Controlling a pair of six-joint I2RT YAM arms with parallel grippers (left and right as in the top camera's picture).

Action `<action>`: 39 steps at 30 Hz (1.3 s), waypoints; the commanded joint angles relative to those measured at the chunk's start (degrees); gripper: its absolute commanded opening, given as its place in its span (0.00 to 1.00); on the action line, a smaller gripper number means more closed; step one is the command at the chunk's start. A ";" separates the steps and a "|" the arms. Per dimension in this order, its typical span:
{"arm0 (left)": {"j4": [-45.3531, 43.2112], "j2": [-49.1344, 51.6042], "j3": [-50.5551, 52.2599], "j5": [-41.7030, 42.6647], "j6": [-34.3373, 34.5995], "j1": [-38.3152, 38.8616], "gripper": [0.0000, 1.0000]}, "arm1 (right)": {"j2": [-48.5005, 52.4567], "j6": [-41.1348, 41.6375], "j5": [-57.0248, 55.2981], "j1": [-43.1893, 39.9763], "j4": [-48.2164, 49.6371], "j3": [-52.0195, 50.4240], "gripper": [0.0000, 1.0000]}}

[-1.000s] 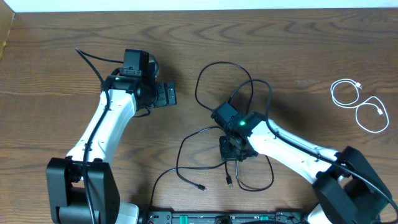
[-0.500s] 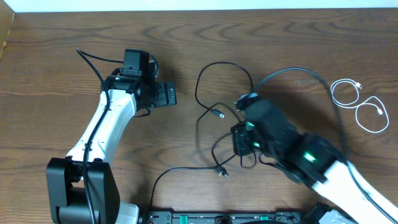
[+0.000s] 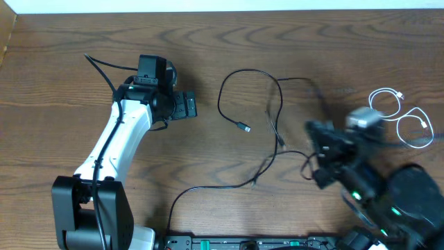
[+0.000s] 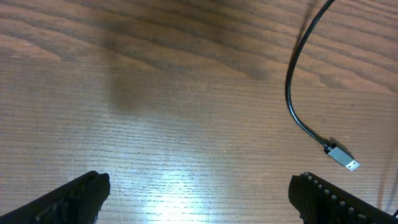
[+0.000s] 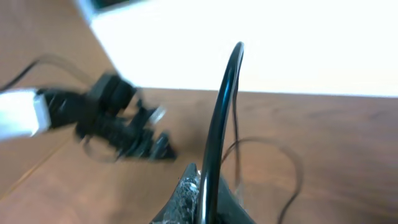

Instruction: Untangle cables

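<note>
The thin black cables [image 3: 250, 71] lay in loose, crossing strands on the brown wooden counter [image 3: 69, 42], spread through the stretch between the two grippers. One black cable [image 5: 222, 106] rose steeply out of the right gripper [image 5: 205, 196], whose fingers were pinched fully together around it. The grip sat on the cord itself, not on a plug, which I judged was so the strand could be drawn away from the rest and slip free of the crossings. From above, that arm showed only as a blur raised off the counter, and how the held strand ran back to the others could not be made out. A second strand made an open loop ending in a silver-tipped plug [image 4: 342, 158], lying flat ahead of the left gripper [image 4: 202, 196], nearer one finger than the other. That gripper hung low over bare wood with its fingers spread wide and nothing between them, probably ready to pin or pick up the loop once a pull loosened things. A white cable [image 3: 401, 118] lay coiled in two rings beyond the right gripper, on the side away from the tangle, seemingly put there as one already sorted; the black ones were not yet separated
</note>
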State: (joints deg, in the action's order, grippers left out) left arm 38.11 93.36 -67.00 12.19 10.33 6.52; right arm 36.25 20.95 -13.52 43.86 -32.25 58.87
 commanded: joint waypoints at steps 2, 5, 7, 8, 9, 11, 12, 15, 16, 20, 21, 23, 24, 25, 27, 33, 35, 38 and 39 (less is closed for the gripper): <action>0.07 0.22 -0.39 0.66 0.02 -0.09 0.98 | -3.26 -1.38 -14.29 0.37 0.09 0.83 0.01; 0.04 0.22 -0.39 0.66 0.02 -0.09 0.98 | -4.90 -1.36 -22.18 0.37 -0.55 0.81 0.02; 0.04 0.22 -0.39 0.66 0.02 -0.09 0.98 | -5.25 -1.33 -27.17 0.39 -1.22 0.81 0.02; 0.04 0.22 -0.39 0.66 0.02 -0.09 0.98 | -5.25 -1.36 -29.44 0.39 -1.79 0.81 0.02; 0.04 0.22 -0.39 0.66 0.02 -0.09 0.98 | -5.22 -1.33 -31.65 0.37 -2.58 0.79 0.02; 0.04 0.22 -0.39 0.66 0.02 -0.09 0.98 | -5.18 -1.31 -35.63 0.37 -4.76 0.79 0.01; 0.04 0.22 -0.39 0.66 0.02 -0.09 0.98 | -5.18 -1.29 -37.68 0.37 -5.92 0.79 0.02; 0.04 0.22 -0.39 0.66 0.02 -0.09 0.98 | -5.18 -1.27 -43.28 0.37 -8.79 0.70 0.02; 0.04 0.22 -0.39 0.66 0.02 -0.09 0.98 | -5.18 -1.22 -44.52 0.35 -9.68 0.68 0.02; 0.04 0.22 -0.39 0.66 0.02 -0.09 0.98 | -5.18 4.46 -49.42 0.33 -13.86 0.68 0.02; 0.04 0.22 -0.39 0.66 0.02 -0.09 0.98 | -5.18 5.88 -50.27 0.33 -14.97 0.68 0.02; 0.04 0.22 -0.42 0.66 0.02 -0.09 0.98 | -5.18 8.44 -51.06 0.33 -16.98 0.50 0.02; 0.04 0.22 -0.39 0.66 0.02 -0.09 0.98 | -5.16 9.77 -51.08 0.33 -17.86 0.31 0.02; 0.04 0.22 -0.39 0.66 0.02 -0.09 0.98 | -5.18 11.30 -51.08 0.33 -18.71 0.11 0.02; 0.04 0.22 -0.39 0.66 0.02 -0.09 0.98 | -5.16 14.49 -51.08 0.33 -20.44 -0.44 0.02; 0.04 0.22 -0.39 0.66 0.02 -0.09 0.98 | -5.16 19.32 -54.53 0.33 -24.15 -1.62 0.02; 0.04 0.22 -0.39 0.66 0.02 -0.09 0.98 | -5.16 19.32 -55.43 0.33 -24.15 -2.08 0.02; 0.04 0.22 -0.39 0.66 0.02 -0.09 0.98 | -5.16 19.32 -55.52 -0.02 -24.09 -3.10 0.02; 0.07 0.22 -0.39 0.66 0.02 -0.09 0.98 | -5.16 19.32 -55.52 -0.33 -24.11 -3.67 0.01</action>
State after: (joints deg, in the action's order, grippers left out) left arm 38.11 93.36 -67.00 12.19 10.33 6.52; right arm 31.27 38.44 -66.39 43.83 -56.16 56.60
